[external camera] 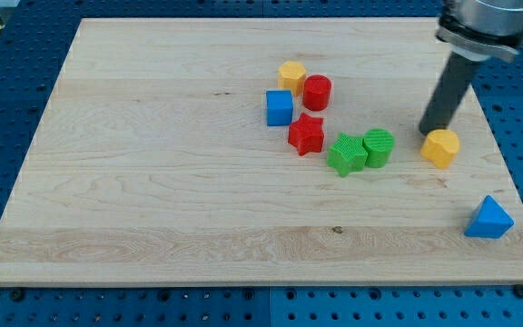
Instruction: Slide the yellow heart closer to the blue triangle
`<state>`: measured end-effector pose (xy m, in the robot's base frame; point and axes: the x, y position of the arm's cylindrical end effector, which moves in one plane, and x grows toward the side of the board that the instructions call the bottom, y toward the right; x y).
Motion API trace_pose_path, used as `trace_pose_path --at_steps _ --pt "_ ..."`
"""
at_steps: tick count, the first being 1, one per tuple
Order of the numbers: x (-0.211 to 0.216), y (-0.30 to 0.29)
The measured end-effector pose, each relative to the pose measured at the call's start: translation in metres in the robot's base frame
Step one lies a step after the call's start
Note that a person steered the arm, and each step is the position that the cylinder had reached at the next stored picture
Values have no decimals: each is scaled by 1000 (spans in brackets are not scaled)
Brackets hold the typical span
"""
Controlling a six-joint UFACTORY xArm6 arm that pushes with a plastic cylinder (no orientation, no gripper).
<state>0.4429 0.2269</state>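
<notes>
No gripper on this arm at all, so nothing grasped or released to report, just the dark rod, and its tip [431,129] is planted right at the upper-left edge of the yellow heart [441,147], touching or as good as. The heart sits toward the desk's [152,182] right side, and the blue triangle [488,219] waits near the bottom-right corner, still apart from it. Looks like the push is on! Next, I'd say, a steady shove down and to the view's right, kept centred so the heart doesn't slip sideways off the rod.
</notes>
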Motion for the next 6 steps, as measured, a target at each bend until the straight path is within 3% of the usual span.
trace_pose_path --at_steps 1,3,4,5,6 --pt "38 5" --pt "11 -21" --pt "21 -45" --pt "52 -47" --pt "57 -41"
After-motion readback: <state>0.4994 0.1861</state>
